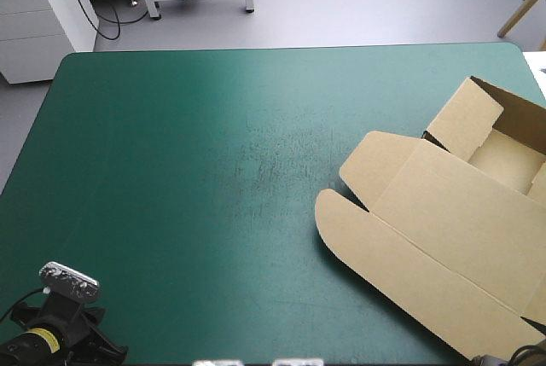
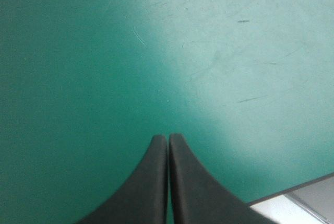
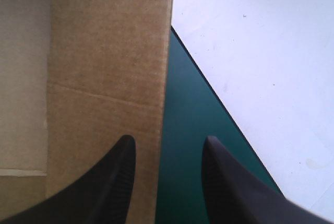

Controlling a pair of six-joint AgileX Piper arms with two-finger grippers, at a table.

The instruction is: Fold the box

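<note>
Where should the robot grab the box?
Probably the box's straight edge nearest the table's right edge, coming from that side: it is thin board, and the open right hand has it between its fingers. The lid lies flat.

The box (image 1: 444, 221) is placed on the right part of the table (image 1: 171, 170), reaching its right edge. Its tray (image 1: 508, 161) is set at the far right. The lid (image 1: 444, 246) is laid flat from the tray toward the near edge, with 2 flaps (image 1: 375, 157) turned toward the table's middle. The left arm (image 1: 60, 332) is seen at the near left corner, well apart from the box. The left gripper (image 2: 168, 141), fingers pressed together, is held over bare cover (image 2: 104, 51), with a table edge just beside it. The right gripper (image 3: 168, 140) is held over an edge of the box. 1 of its 2 parted fingers is over the board and the other over the cover, and the table's edge is met just ahead.
</note>
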